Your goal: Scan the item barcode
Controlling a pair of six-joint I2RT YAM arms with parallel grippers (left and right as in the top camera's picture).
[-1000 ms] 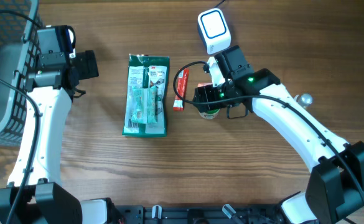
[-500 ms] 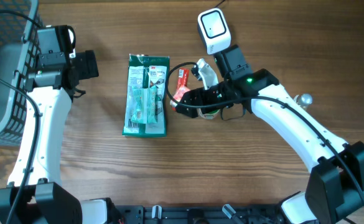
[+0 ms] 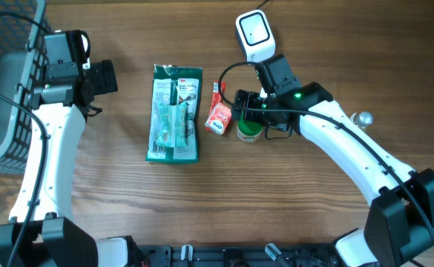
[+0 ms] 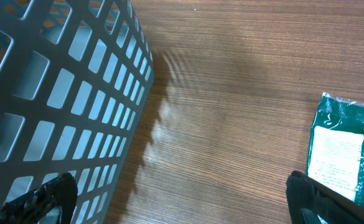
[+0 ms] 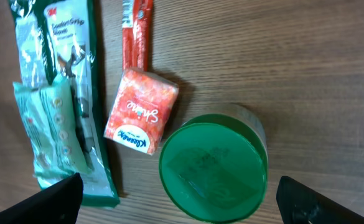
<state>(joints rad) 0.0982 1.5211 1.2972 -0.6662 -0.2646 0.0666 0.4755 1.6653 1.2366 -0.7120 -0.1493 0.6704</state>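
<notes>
An orange Kleenex tissue pack (image 3: 218,117) (image 5: 140,111) lies flat on the table, touching the lower end of a red stick packet (image 3: 217,94) (image 5: 135,34). Just right of it stands a green-lidded jar (image 3: 249,131) (image 5: 213,165). My right gripper (image 3: 239,111) (image 5: 182,202) hovers open above the jar, its fingertips (image 5: 51,198) far apart with nothing between them. A green 3M package (image 3: 175,113) (image 5: 60,99) lies further left. The white scanner (image 3: 254,33) stands at the back. My left gripper (image 3: 105,76) (image 4: 178,199) is open by the basket, holding nothing.
A grey mesh basket (image 3: 5,81) (image 4: 51,93) fills the far left edge. A small silver knob (image 3: 363,117) sits right of the right arm. The green package's corner (image 4: 346,155) shows at the right of the left wrist view.
The right gripper carried the orange tissue pack leftward, opened and let it go beside the red stick, then drew back to the right. The left arm has not moved.
</notes>
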